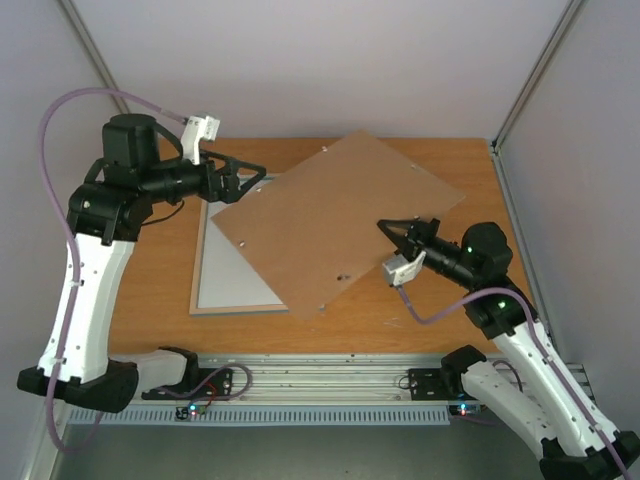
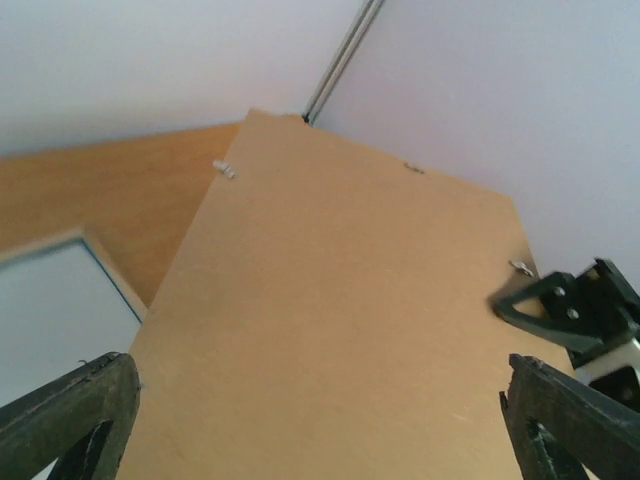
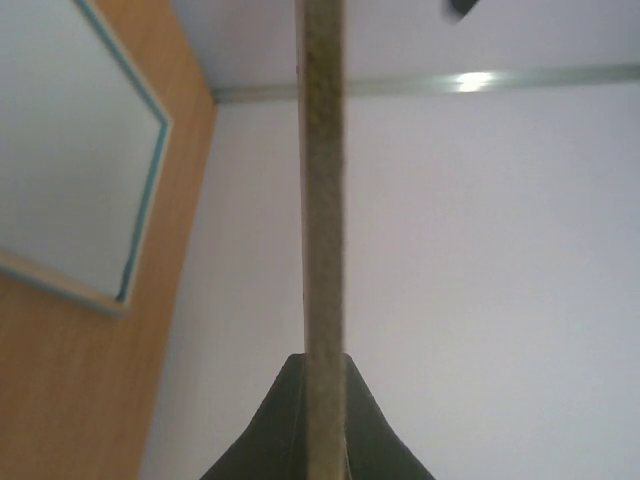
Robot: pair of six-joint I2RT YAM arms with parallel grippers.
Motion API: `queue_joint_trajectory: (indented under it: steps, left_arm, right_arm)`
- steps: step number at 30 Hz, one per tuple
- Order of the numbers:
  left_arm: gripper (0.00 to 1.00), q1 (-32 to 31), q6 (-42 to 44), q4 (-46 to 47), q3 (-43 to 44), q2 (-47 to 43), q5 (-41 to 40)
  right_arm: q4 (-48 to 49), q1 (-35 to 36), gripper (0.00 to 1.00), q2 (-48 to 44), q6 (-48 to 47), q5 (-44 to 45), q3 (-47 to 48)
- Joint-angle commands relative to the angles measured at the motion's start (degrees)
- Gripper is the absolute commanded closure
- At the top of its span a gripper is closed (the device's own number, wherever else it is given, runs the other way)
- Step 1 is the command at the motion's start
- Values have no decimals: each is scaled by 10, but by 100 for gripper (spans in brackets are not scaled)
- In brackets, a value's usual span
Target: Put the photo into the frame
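The frame (image 1: 236,309) lies flat on the table at the left, with a pale wood rim, a turquoise inner edge and a pale grey-white inside. It also shows in the left wrist view (image 2: 92,244) and the right wrist view (image 3: 146,196). The flat brown backing board (image 1: 335,220) hangs tilted over the frame's right part. My right gripper (image 1: 388,229) is shut on the board's right edge, seen edge-on between the fingers in the right wrist view (image 3: 323,362). My left gripper (image 1: 250,181) is wide open at the board's left corner (image 2: 318,368). The photo is not in view.
The board carries small metal turn tabs (image 2: 224,168) along its edges. Grey enclosure walls (image 1: 560,120) stand close on three sides. A metal rail (image 1: 330,385) with the arm bases runs along the near table edge.
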Motion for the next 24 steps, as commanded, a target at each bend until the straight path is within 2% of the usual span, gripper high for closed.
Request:
queue_joint_trajectory:
  steps: [1,5,9,14,19,24]
  left_arm:
    - [1,70,-133,34,-58,7,182]
    - [1,87,-115,3,-56,27,213]
    - [5,93,-108,-17,-60,49,243]
    - [14,94,-168,43,-105,58,292]
    - [23,89,-270,142,-190,52,351]
    - [28,82,-279,147,-218,52,347]
  right_arm:
    - [126,2,99,-59,-99,-135,-13]
    - [93,2,99,-105,-120,-170,-23]
    - [35,2,99,-146,-146,-181,-19]
    - [-25,2,99,-181,-165,-178,-16]
    - [-27,2,99,-190,-166,-175,-20]
    - [-28,2,99,-192,-170,-178,-22]
